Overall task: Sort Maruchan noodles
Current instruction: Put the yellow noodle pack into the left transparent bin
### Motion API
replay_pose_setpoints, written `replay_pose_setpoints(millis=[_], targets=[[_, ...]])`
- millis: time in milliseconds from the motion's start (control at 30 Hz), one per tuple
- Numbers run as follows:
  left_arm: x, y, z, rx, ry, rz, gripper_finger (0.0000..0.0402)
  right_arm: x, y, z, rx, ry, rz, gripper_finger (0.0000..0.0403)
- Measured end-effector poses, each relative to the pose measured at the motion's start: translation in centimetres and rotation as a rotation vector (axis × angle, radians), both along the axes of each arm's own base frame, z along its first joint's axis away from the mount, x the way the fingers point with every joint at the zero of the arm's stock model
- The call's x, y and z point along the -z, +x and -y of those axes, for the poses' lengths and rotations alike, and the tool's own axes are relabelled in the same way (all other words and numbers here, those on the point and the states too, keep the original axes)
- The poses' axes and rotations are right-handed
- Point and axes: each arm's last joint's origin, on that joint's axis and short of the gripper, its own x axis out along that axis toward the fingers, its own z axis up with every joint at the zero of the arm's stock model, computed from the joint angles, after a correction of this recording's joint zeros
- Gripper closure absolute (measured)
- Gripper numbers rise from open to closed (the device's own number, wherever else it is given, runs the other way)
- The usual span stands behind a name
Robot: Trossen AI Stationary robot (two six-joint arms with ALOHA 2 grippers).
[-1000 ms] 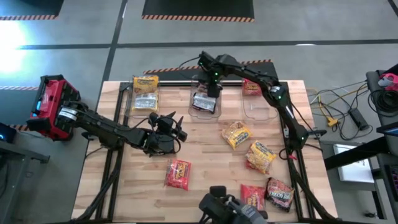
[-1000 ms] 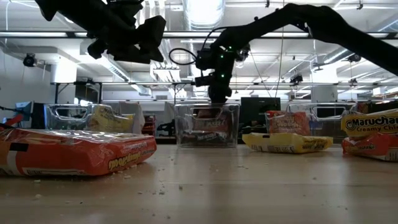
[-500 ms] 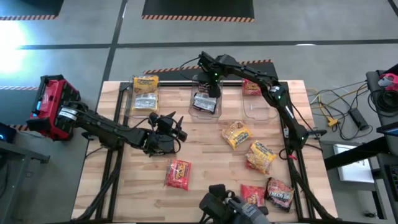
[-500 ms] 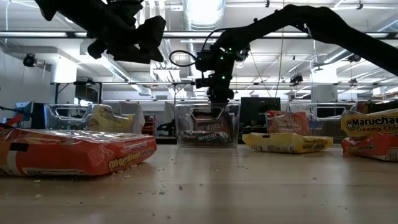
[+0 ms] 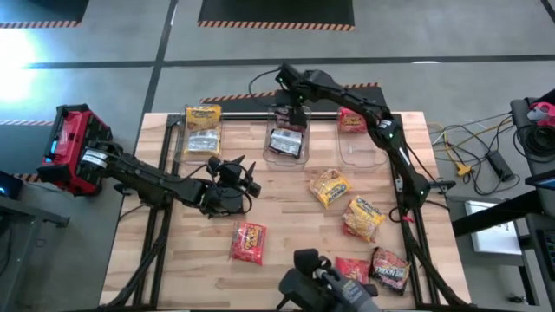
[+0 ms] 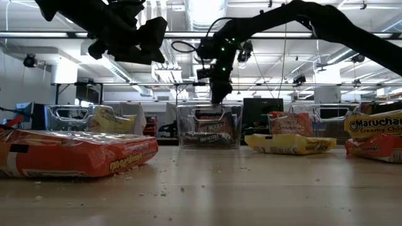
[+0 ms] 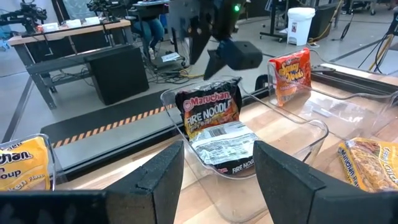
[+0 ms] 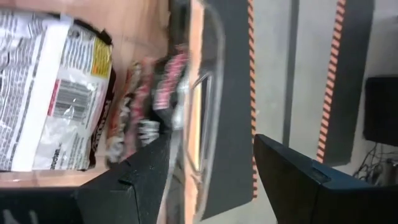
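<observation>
Right gripper [image 5: 290, 111] spread and empty just above the middle bin [image 5: 286, 156] holding dark Fire Noodle packets [image 7: 214, 127], likely sorted by flavor; left gripper [image 5: 227, 186] idles spread over the counter [image 5: 286, 225].

bright overhead lights | floor glare | right wrist blurred

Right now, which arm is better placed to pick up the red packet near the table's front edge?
Left. Its gripper hovers open just behind the red packet, while the right gripper is over the far middle bin.
</observation>
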Motion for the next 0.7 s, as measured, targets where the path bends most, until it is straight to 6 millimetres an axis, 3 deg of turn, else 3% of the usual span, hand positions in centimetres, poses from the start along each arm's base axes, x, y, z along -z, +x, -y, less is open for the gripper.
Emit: replay_pose_setpoints(millis=[333,700], targets=[[0.0,0.0,0.0,0.0,0.0,0.0,0.0225,-1.8,-0.7,-0.7,0.043,0.047,0.036,0.0182],[0.0,0.0,0.0,0.0,0.0,0.0,0.0225,-2.4,-1.3,-2.9,-0.081,0.495,0.176,0.0182]])
